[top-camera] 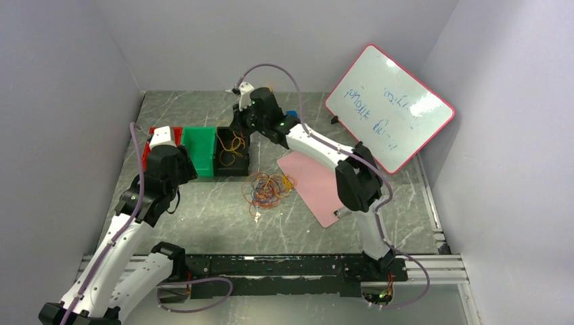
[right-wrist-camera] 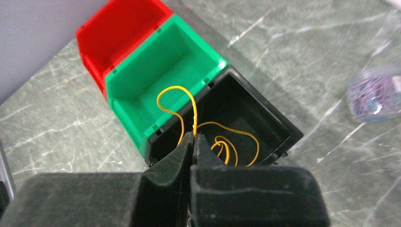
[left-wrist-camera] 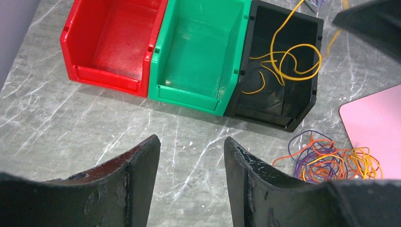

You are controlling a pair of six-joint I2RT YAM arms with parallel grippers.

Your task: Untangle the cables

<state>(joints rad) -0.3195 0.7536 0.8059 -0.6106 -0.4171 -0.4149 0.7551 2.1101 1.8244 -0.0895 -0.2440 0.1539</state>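
A thin yellow wire (right-wrist-camera: pixel 194 106) is trailing into the black plastic bin (right-wrist-camera: pixel 265 101), while the tangle of orange, purple and yellow cables (top-camera: pixel 269 188) is lying on the grey table (top-camera: pixel 203 210) beside the flat pink mat (top-camera: pixel 315 183). Lowering until the whole strand is hanging inside the rim, then letting go, seems best. The right gripper (right-wrist-camera: pixel 194 137) is clamping tight on that wire; the left gripper (left-wrist-camera: pixel 190 139) is hovering half-spread, gripping nothing.

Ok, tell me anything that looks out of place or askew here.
The whiteboard leans tilted at the back right. The pink mat lies skewed on the table. A tangle of cables sits loose beside it, and one yellow cable trails into the black bin from the shut right claw.
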